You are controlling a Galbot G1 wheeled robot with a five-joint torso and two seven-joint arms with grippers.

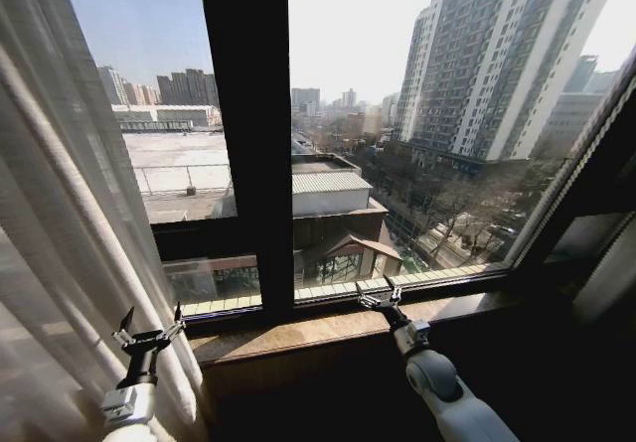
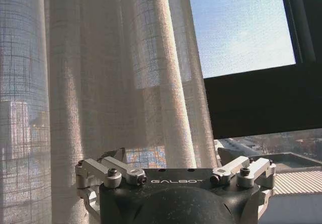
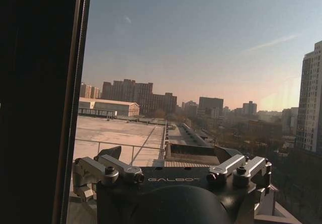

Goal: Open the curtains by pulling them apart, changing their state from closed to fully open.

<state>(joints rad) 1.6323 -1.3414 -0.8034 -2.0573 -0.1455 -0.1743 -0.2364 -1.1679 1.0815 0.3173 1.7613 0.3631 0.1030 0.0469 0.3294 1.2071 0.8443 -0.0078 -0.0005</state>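
Sheer white curtain [image 1: 60,243] bunched at the left of the window, pleats hanging from top to below sill level, covering only the left strip of glass; rest of the pane is bare w/ city view through it. Dark vertical window frame post [image 1: 248,134] stands mid-window, just right of the curtain's edge.

Left gripper [image 1: 151,330] low at the left, up against the curtain's lower folds, fingers spread wide apart, nothing clamped between them. Left wrist view: gripper [image 2: 173,176] points straight at the mesh fabric [image 2: 100,83], pleats right in front of it, fingers open on both sides; can't tell if the tips actually touch cloth.

Right gripper [image 1: 380,299] over by the stone window sill [image 1: 298,335], right of the frame post, tips near the bottom rail of the glass. Fingers look fully open, empty. Right wrist view: gripper [image 3: 171,166] aimed out the glass at rooftops, fingers splayed, holding nothing, dark frame post [image 3: 35,103] alongside.

Grippers well apart, post between them
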